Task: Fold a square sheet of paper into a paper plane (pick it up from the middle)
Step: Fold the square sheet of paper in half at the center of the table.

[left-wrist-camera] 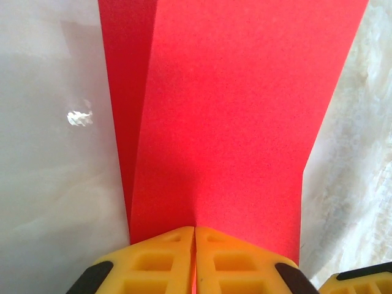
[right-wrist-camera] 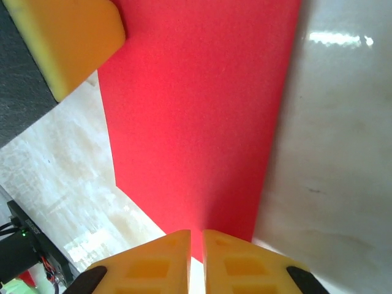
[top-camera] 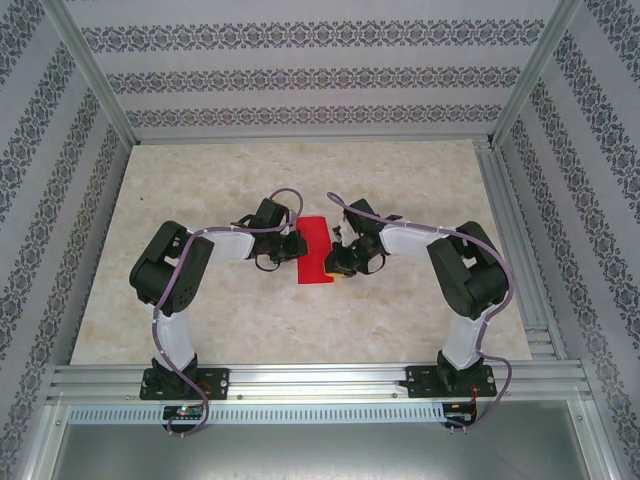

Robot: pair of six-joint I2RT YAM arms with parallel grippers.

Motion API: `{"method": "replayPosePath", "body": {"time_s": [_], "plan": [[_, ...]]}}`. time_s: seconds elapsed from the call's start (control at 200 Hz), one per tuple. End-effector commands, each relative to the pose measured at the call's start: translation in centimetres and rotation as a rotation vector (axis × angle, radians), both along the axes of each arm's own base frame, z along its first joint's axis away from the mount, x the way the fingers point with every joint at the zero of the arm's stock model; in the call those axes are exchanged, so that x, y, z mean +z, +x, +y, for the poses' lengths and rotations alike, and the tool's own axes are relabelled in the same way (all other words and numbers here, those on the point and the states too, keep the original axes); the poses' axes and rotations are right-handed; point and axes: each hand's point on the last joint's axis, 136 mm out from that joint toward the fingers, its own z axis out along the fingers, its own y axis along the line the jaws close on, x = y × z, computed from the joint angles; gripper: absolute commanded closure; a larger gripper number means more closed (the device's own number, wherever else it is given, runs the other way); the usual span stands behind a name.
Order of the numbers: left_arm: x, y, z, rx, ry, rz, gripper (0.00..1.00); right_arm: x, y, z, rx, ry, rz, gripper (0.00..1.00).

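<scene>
Pale marbled worktop, boxed in by patterned wallpaper and aluminium posts. Along the near edge, a metal rail carrying both arm bases, well apart. Further in, both arms bent inward, meeting around the middle of the worktop.

Between them, flat on the surface, the paper plane: bright red, for now a broad folded strip rather than a narrow dart. Left gripper at its left side, jaws drawn tight together, tip set on the red sheet at the foot of a crease running away up the paper, a darker flap lying left of that crease. Right gripper at the right side, toward the near end, jaws closed to a thin slit, tip down on the paper's very edge beside a slanted corner. Pinching or merely pressing: not to be told for either. Beyond the paper, bare worktop out to the far edge.

Judged step: mid-fold, a crease being held or pressed in; nose and wings not yet formed. Next move, by the look of it: one tip kept planted as an anchor, the other run along the crease or slipped under a free edge, with light, even pressure to avoid skidding or tearing the sheet.
</scene>
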Motion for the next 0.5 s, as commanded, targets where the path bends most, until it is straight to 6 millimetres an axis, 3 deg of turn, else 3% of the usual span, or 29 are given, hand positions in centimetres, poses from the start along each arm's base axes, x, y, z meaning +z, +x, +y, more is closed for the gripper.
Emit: {"method": "replayPosePath", "body": {"time_s": [0.0, 0.075, 0.14, 0.28, 0.355, 0.495], "plan": [[-5.6, -3.8, 2.5, 0.003, 0.151, 0.150, 0.89, -2.3, -1.9, -1.0, -0.002, -0.059, 0.060, 0.86], [-5.6, -3.8, 2.5, 0.003, 0.150, 0.150, 0.89, -2.7, -2.0, -1.2, -0.008, -0.072, 0.073, 0.86], [-5.6, -3.8, 2.5, 0.002, 0.150, 0.148, 0.89, -1.7, -1.4, -0.9, -0.004, -0.064, 0.045, 0.86], [-5.5, -3.8, 2.6, 0.000, 0.151, 0.148, 0.89, 4.5, 2.3, 0.8, -0.024, 0.044, -0.115, 0.85], [-5.5, -3.9, 2.5, -0.002, 0.148, 0.147, 0.89, 6.8, 4.8, 1.0, -0.054, 0.071, -0.193, 0.84], [-5.5, -3.9, 2.6, -0.006, 0.151, 0.148, 0.89, 6.9, 8.4, 1.5, -0.083, 0.055, -0.245, 0.85]]}}
